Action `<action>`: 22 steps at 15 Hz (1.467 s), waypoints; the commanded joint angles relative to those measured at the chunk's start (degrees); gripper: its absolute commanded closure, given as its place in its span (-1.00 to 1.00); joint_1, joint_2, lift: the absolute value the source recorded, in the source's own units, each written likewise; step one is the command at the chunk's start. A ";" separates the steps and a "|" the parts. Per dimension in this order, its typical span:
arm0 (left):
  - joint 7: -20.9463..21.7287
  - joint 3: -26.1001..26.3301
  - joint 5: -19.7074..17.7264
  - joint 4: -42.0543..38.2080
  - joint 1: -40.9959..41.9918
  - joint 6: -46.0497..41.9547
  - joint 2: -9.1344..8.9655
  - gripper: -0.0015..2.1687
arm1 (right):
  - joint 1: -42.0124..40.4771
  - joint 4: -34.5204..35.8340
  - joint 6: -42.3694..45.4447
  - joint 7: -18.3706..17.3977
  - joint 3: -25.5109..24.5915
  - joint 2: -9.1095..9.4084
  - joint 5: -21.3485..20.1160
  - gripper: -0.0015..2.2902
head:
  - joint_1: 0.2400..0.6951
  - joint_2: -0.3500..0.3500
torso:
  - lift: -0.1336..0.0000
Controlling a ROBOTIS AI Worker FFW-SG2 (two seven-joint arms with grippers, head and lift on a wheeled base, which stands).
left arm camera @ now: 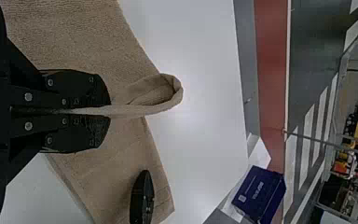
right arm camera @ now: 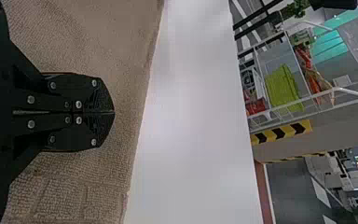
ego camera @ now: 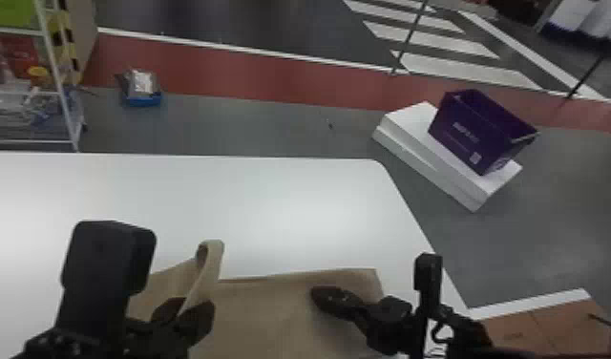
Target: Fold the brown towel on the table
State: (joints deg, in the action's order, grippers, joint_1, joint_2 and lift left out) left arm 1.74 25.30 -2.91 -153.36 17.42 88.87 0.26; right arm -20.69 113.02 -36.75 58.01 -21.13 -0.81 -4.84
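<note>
The white table [ego camera: 280,205] bears the brown towel [ego camera: 266,315]

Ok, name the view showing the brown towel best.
Left wrist view: the brown towel rises in a loop from the left tool. The head view shows that loop, the towel partly hidden; the right wrist view, a flat stretch behind the right tool.

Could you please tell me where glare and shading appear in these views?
Head view: a soft, pale glow on the white table. Left wrist view: a similar sheen beside the brown towel, which is shaded inside its raised loop. Right wrist view: the table is brightly lit, and the dark right gripper has small highlights on its screws.
</note>
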 commanded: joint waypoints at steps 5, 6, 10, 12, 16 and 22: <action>-4.03 7.13 0.71 3.15 -3.27 -0.13 -0.41 0.28 | 1.35 -4.74 2.34 -0.53 0.22 -1.48 -0.08 0.76 | 1.00 -1.00 | -0.85; -4.38 8.80 2.03 3.15 -3.88 -0.13 -0.41 0.28 | 1.71 -5.35 2.86 -0.53 0.48 -1.48 -0.17 0.76 | 1.00 -1.00 | -0.85; -5.96 12.23 2.65 3.33 -5.73 -0.13 -0.41 0.28 | 2.32 -6.41 3.92 -1.14 1.27 -1.48 -0.35 0.76 | 1.00 -1.00 | -0.85; -7.45 13.72 3.00 4.82 -6.96 -0.13 -0.41 0.28 | 2.41 -6.49 4.09 -1.23 1.80 -1.39 -0.35 0.76 | 1.00 -1.00 | -0.85; -9.04 15.57 3.17 9.66 -8.36 -2.77 -0.41 0.28 | 1.97 -5.35 3.57 -0.88 1.53 -1.39 -0.35 0.76 | 1.00 -1.00 | -0.85; -7.54 15.92 1.15 10.97 -8.36 -3.30 -0.41 -1.00 | 1.88 -4.74 1.99 -0.96 1.18 -1.30 1.50 0.49 | 1.00 -1.00 | -0.85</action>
State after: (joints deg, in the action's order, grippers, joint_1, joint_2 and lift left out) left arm -6.00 41.55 -1.00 -142.48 9.05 85.54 0.26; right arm -18.80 107.85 -33.81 57.03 -19.88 -2.09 -3.98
